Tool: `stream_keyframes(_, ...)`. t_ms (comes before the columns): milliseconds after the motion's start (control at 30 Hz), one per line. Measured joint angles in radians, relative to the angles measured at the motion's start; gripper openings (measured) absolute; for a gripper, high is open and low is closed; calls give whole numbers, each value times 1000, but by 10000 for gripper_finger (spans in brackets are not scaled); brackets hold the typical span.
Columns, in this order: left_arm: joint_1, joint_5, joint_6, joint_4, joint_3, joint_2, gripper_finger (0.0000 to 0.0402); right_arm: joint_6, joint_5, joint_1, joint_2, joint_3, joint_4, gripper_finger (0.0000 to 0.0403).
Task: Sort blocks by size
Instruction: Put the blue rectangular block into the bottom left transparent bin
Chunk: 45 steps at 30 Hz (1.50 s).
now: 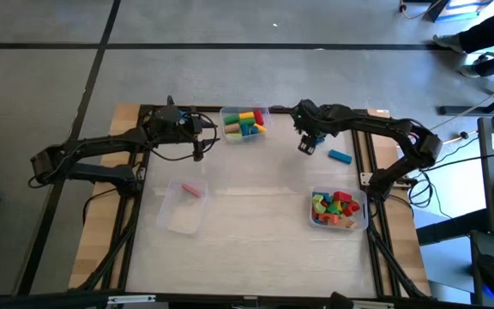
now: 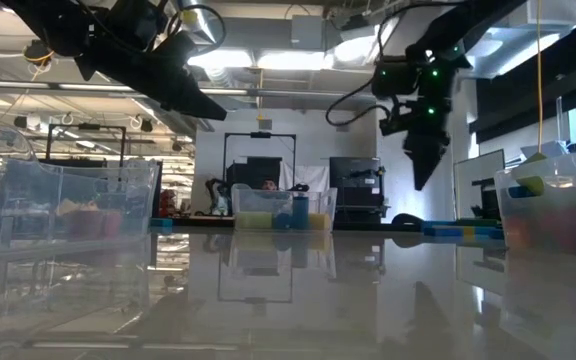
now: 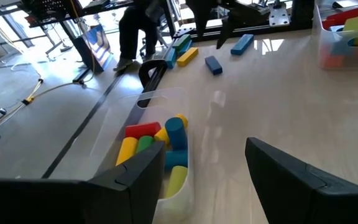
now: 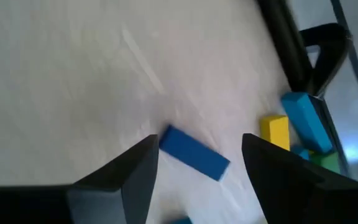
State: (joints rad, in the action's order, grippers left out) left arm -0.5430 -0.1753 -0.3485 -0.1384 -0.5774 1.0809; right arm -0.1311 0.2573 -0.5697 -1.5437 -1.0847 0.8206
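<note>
Right gripper [image 1: 306,148] (fingers spread, empty) above a blue block [image 4: 194,153]; left gripper [image 1: 202,137] likewise spread beside the far bin [image 1: 266,112].

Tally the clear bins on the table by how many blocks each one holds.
Bins holding many blocks: 2, the far bin and the right-side bin
Bins holding only a single pink block: 1, the near-left bin
Total: 3 bins

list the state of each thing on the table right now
left pincer: open, empty, raised by the far bin
right pincer: open, empty, over the dark blue block
far bin: holds blocks
right bin: full of blocks
left bin: one pink block
light blue block: loose on table
</note>
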Motion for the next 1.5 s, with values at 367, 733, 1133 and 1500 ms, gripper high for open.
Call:
stream_keyframes(367, 0, 0, -2, -4, 0, 0, 218, -319, -15, 0, -138, 0, 69, 232)
stream_keyframes(733, 0, 0, -3, -9, 0, 0, 218, -450, 78, -70, -275, 0, 37, 232)
stream_keyframes(1133, 0, 0, -14, -10, 0, 0, 218, -502, 44, -97, -309, -4, 28, 192)
stream_keyframes(1500, 0, 0, -15, -9, 0, 0, 218, -485, 27, -98, -311, -2, 26, 93)
